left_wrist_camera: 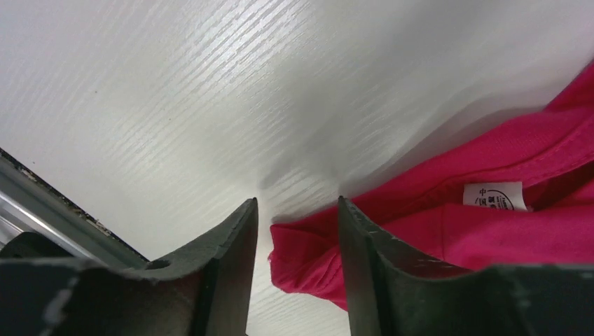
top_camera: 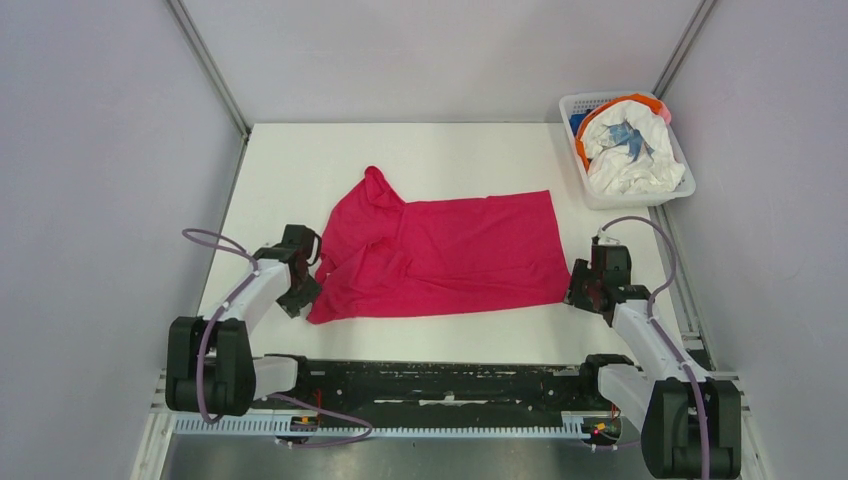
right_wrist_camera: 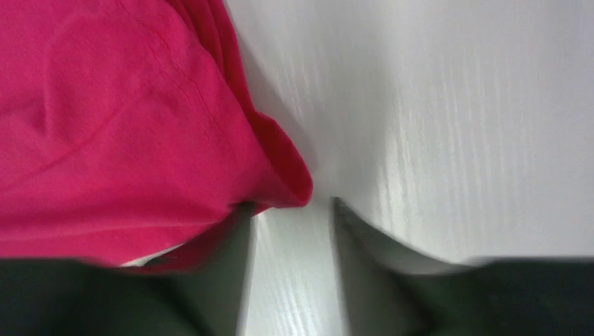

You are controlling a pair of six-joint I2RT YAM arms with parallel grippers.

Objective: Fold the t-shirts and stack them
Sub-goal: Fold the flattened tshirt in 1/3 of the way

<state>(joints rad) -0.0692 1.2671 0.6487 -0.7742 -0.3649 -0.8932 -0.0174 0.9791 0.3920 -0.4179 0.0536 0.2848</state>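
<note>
A magenta-red t-shirt (top_camera: 440,250) lies spread on the white table, partly folded, with its collar end at the left. My left gripper (top_camera: 300,297) is open at the shirt's near left corner; in the left wrist view a fold of red cloth (left_wrist_camera: 308,255) lies between the open fingers and the white neck tag (left_wrist_camera: 494,196) shows to the right. My right gripper (top_camera: 578,293) is open at the shirt's near right corner; in the right wrist view the hem corner (right_wrist_camera: 284,175) lies just ahead of the left finger (right_wrist_camera: 231,266). A white shirt with blue print (top_camera: 630,150) lies in the basket.
The white plastic basket (top_camera: 640,196) stands at the back right corner, with orange and blue cloth (top_camera: 578,122) under the white shirt. Grey walls enclose the table on three sides. A black rail (top_camera: 440,378) runs along the near edge.
</note>
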